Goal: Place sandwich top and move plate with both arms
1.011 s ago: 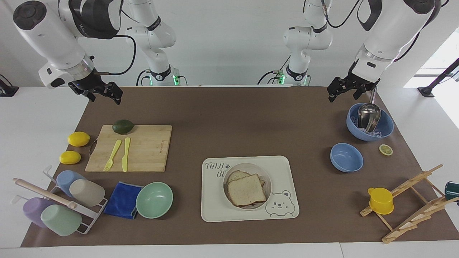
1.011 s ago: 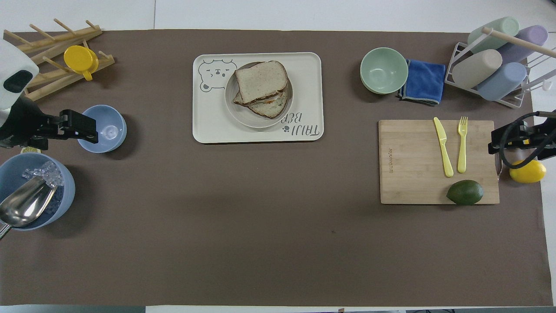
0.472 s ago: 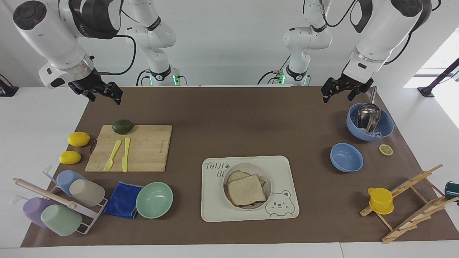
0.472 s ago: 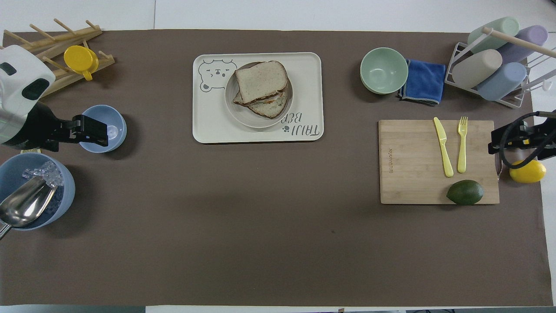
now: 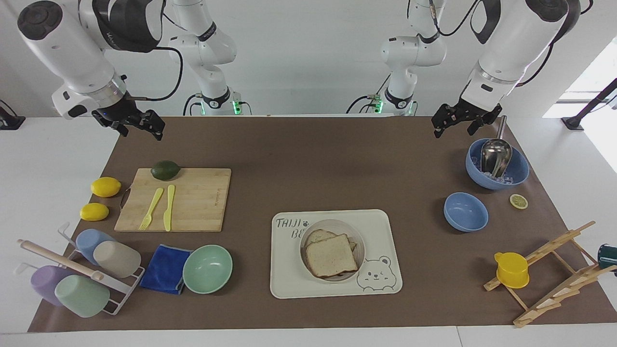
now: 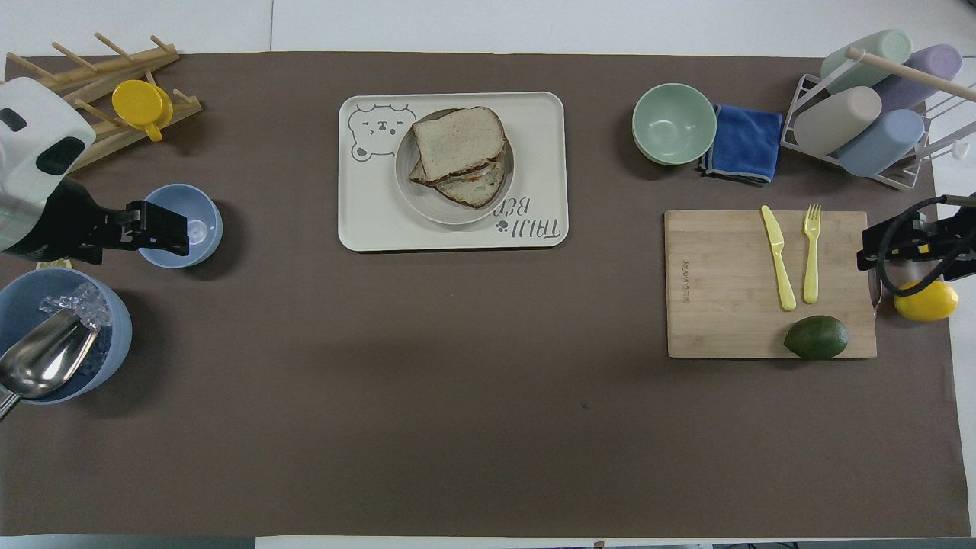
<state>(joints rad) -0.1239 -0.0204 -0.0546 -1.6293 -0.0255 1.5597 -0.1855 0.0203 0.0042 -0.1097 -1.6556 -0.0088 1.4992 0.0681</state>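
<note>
Right pincer [image 5: 144, 126] hung open and empty over the worktop [image 5: 308, 159] edge near the cutting board [image 5: 193, 197]; sandwich top [image 5: 331, 255] lay on the lower slice on the plate [image 5: 359, 250] on the bear tray [image 5: 289, 270]; left pincer [image 5: 455, 124] hung open, empty, beside the scoop bowl [image 5: 518, 173].

The tray [image 6: 549, 137] bears "THIJJ" with a paw mark and "BER" beneath it, the second word partly hidden in the facing view.
</note>
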